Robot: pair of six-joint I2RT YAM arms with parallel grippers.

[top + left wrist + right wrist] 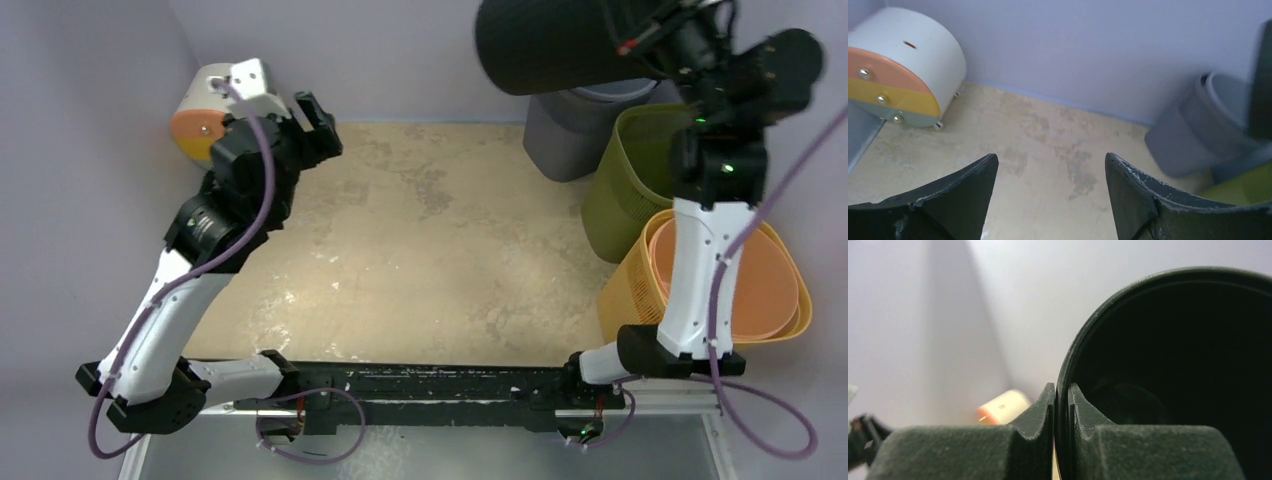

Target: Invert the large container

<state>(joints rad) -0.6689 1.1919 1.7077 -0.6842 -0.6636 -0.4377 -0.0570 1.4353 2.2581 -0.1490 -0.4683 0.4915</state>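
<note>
The large container point(545, 45) is a dark, ribbed bin. It is held in the air at the back right, lying on its side with the mouth to the right. My right gripper point(648, 38) is shut on its rim. In the right wrist view the rim runs between the two fingers of the right gripper point(1062, 395), and the container's dark inside point(1188, 365) fills the right half. My left gripper point(318, 115) hovers at the back left, open and holding nothing. In its own view the left gripper point(1051, 162) shows bare tabletop between the fingers.
A grey bin point(575, 135) stands under the lifted container, also seen in the left wrist view as the grey bin point(1193, 135). An olive basket point(635, 180) and an orange basket point(625, 290) with a peach tub inside line the right side. A white, orange and yellow case point(205, 110) sits back left.
</note>
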